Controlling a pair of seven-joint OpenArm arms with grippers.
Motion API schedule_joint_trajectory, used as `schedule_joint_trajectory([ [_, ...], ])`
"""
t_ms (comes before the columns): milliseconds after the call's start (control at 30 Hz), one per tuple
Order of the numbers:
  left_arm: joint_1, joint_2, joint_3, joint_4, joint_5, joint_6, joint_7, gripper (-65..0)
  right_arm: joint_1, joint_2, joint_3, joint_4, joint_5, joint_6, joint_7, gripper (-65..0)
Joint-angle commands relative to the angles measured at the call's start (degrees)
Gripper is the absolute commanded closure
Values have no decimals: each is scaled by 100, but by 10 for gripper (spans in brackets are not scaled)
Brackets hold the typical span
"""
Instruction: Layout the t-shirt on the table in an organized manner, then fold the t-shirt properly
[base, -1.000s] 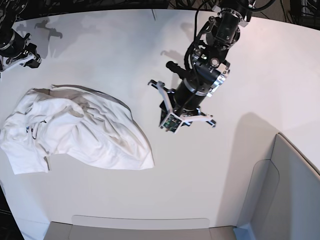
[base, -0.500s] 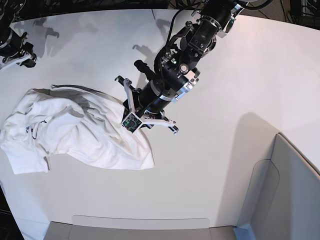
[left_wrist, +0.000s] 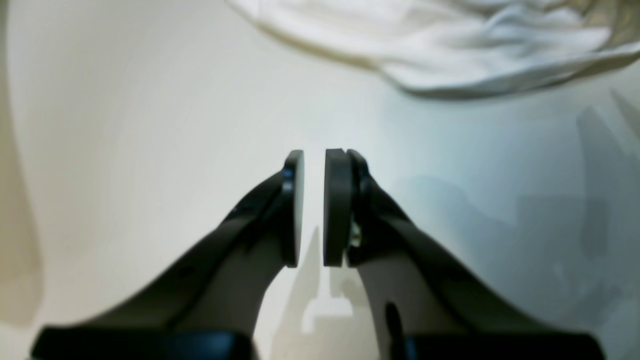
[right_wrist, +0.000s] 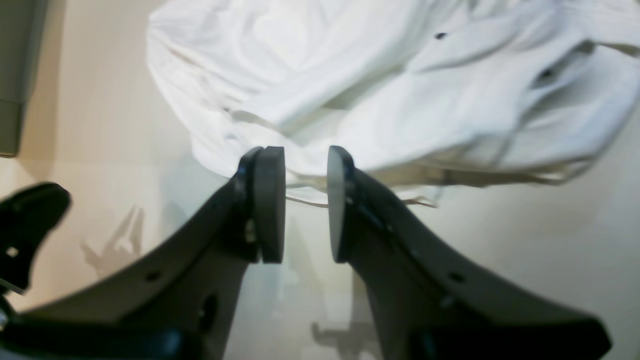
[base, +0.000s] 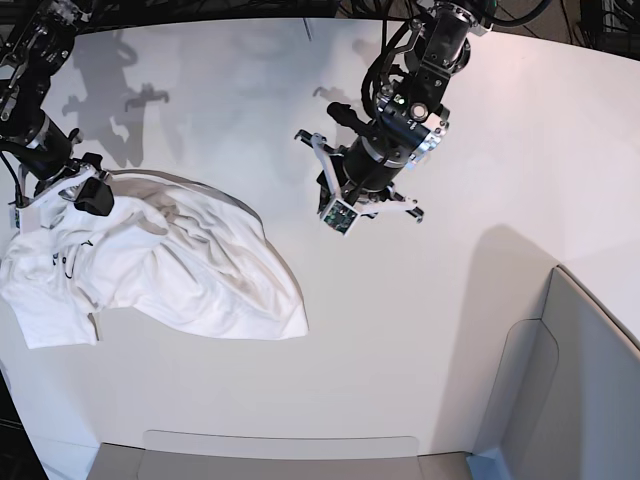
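In the base view, a grey panel (base: 560, 400) fills the near right corner, cut off by the frame. Beyond it the shirt (base: 170, 265) lies crumpled on the left part of the table (base: 420, 320), inside out or face down, so no print shows; only a few dark specks mark the cloth. Its far left edge runs under the right gripper (base: 75, 190), which hangs high above the shirt's upper left corner. In the right wrist view the pads (right_wrist: 270, 200) stand apart with nothing between them, a loose hem well below the tips; they don't touch cloth. The left gripper (base: 365, 205) hovers over bare table, right of the shirt and apart from it. Its pads (left_wrist: 336, 200) leave a narrow gap, empty. The shirt's edge (left_wrist: 450, 55) is blurred at the top of that view.
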Motion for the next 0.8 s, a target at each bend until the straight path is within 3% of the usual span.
schedule_joint_trajectory([
  [0,-34,4,-88,142,12,21,-149,-89,161,22,18,61,46,-15,97,-154],
  [333,273,-5,-422,177,12,21,-131,-89,1084,-1147,9,61,-1765,-24,-184,-154],
  [500,247,-5,-431,177,12,21,-114,-89,1242,-1517,-299,-88,-2521,-24,-184,-154],
  [567,247,-5,-431,177,12,21,-105,-89,1242,-1701,-281,-97,-2697,-42,-184,-154],
  [633,256,-5,-431,177,12,21,-105,-89,1225,-1833,-211,-97,-2715,-279,-175,-156],
  [767,256,-5,-431,177,12,21,-105,-89,1207,-1877,-193,-97,-2477,-332,-175,-156],
])
